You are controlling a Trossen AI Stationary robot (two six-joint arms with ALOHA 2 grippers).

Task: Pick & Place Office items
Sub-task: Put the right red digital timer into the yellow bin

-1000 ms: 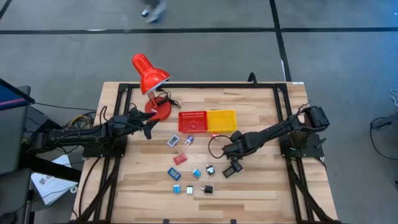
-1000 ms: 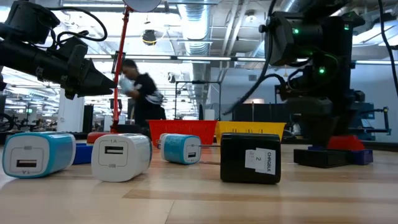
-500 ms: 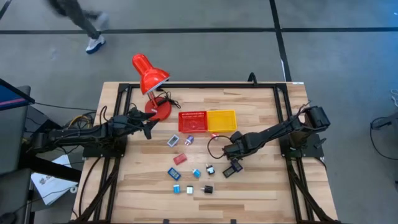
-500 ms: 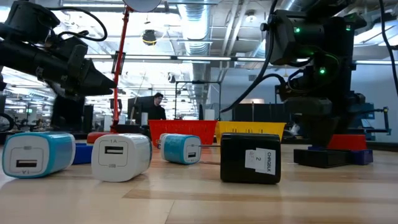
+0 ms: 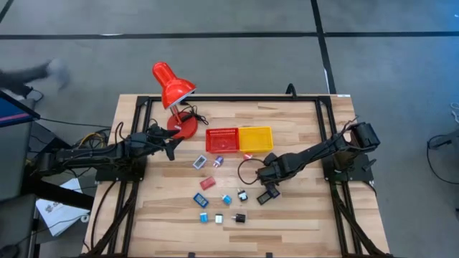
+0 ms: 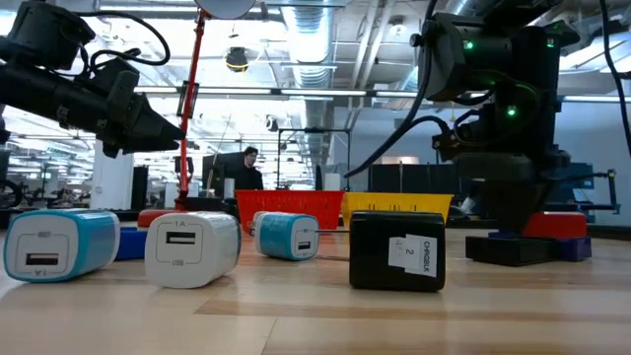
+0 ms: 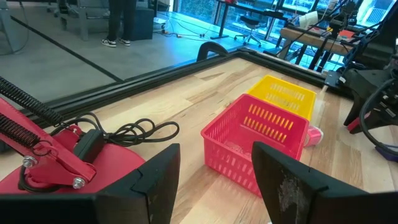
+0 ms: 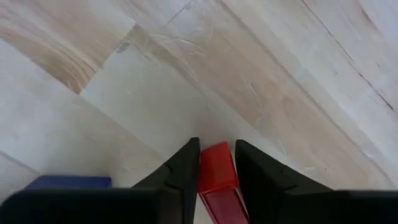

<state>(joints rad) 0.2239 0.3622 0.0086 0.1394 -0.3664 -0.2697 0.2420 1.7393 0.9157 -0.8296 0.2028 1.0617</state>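
Note:
The office items lie scattered on the wooden table in the high view: a red piece (image 5: 208, 183), cyan and blue blocks (image 5: 226, 199), a small black block (image 5: 239, 217) and a flat black piece (image 5: 267, 193). In the low view, white-and-cyan charger blocks (image 6: 192, 248) and a black block (image 6: 397, 249) rest flat near the camera. My right gripper (image 5: 267, 174) points down at the table's middle, shut on a small red piece (image 8: 217, 163). A blue piece (image 8: 68, 182) lies beside it. My left gripper (image 5: 171, 147) hovers open by the lamp base. My right gripper pinches the small red piece at its end (image 8: 216, 154) between its two fingers (image 8: 186, 168), coming from above and pointing down. The wood shows close beneath. Whether the piece is lifted clear or rests on the table, I cannot tell.
A red mesh basket (image 5: 221, 140) and a yellow one (image 5: 255, 137) stand side by side near the far edge. The red desk lamp (image 5: 172, 89) stands at far left, its base (image 7: 56, 155) and cord in front of my left gripper. Bare wood lies toward the near edge.
My right arm has shifted only slightly. A person beyond the table's far edge has walked off to the left. The items on the table lie as before.

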